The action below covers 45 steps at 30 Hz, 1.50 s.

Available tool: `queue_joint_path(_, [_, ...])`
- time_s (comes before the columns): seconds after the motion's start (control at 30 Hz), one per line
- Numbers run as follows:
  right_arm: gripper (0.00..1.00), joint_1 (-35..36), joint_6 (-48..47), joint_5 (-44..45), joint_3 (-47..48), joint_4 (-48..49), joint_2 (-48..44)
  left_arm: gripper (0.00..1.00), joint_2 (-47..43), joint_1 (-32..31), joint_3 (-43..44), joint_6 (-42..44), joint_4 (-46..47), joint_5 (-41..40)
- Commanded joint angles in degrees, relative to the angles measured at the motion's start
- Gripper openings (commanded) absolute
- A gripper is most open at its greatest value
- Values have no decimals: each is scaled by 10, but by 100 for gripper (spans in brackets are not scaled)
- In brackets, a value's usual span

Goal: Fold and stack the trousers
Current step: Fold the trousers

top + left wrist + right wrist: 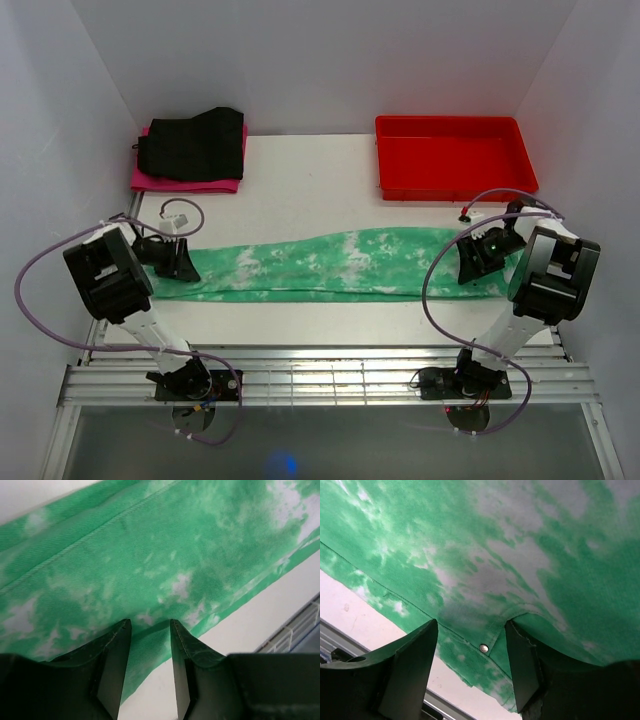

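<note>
Looking down on the white table (pixel 300 190), the trousers (pixel 330 265) stretched across its front in 1 long band. Spotting a red tray (pixel 455 190) back right, a black garment (pixel 190 145) atop a pink garment (pixel 185 185) back left. Finding the left gripper (pixel 150 622) spread over the left end, the right gripper (pixel 470 622) spread wide above a rivet (pixel 483 648).

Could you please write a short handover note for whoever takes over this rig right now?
Left gripper: open, poised over the left end of the bright green tie-dye fabric trousers.
Right gripper: open, over the right end, near a metal rivet.
Done: trousers stretched in one long narrow strip across the white table; the legs look laid one on the other.
To do: fold end to end, then stack, probably on the folded black garment atop the pink garment, far left.
</note>
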Motion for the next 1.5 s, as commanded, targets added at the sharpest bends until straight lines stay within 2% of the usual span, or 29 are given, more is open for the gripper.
queue_joint_path(0.0, [64, -24, -22, 90, 32, 95, 28, 49, 30, -29, 63, -53, 117, -1])
queue_joint_path(0.13, [63, -23, -43, 48, 97, 50, 24, 54, 24, -28, 146, -20, 30, 38])
queue_joint_path(0.23, [60, -3, -73, -22, 119, 5, -36, 56, -31, -22, 167, 55, -25, 42])
queue_joint_path(0.33, [55, 67, -75, -66, 97, -9, -115, 56, -83, -15, 169, 135, -67, 40])
queue_joint_path(0.4, [46, 144, -57, -76, 70, 7, -159, 56, -88, -7, 176, 179, -95, 47])
queue_joint_path(0.5, [39, 263, -30, -61, 43, 47, -189, 54, -67, 7, 196, 226, -140, 56])
queue_joint_path(0.67, [40, 419, -1, -23, 10, 97, -162, 53, -28, 51, 224, 265, -208, 98])
queue_joint_path(0.87, [41, 521, 7, 23, 0, 132, -116, 56, -19, 107, 210, 327, -233, 96])
queue_joint_path(1.1, [41, 559, 5, 68, -10, 153, -62, 58, -36, 122, 184, 388, -233, 79])
queue_joint_path(1.17, [41, 562, 2, 78, -13, 161, -49, 66, -48, 121, 160, 419, -227, 73])
queue_joint_path(1.27, [41, 564, 1, 106, -19, 182, -38, 69, -79, 121, 119, 497, -220, 56])
queue_joint_path(1.37, [38, 564, 1, 121, -25, 201, -30, 70, -102, 122, 88, 552, -210, 48])
queue_joint_path(1.47, [29, 564, -5, 122, -29, 201, -29, 70, -100, 122, 80, 581, -210, 43])
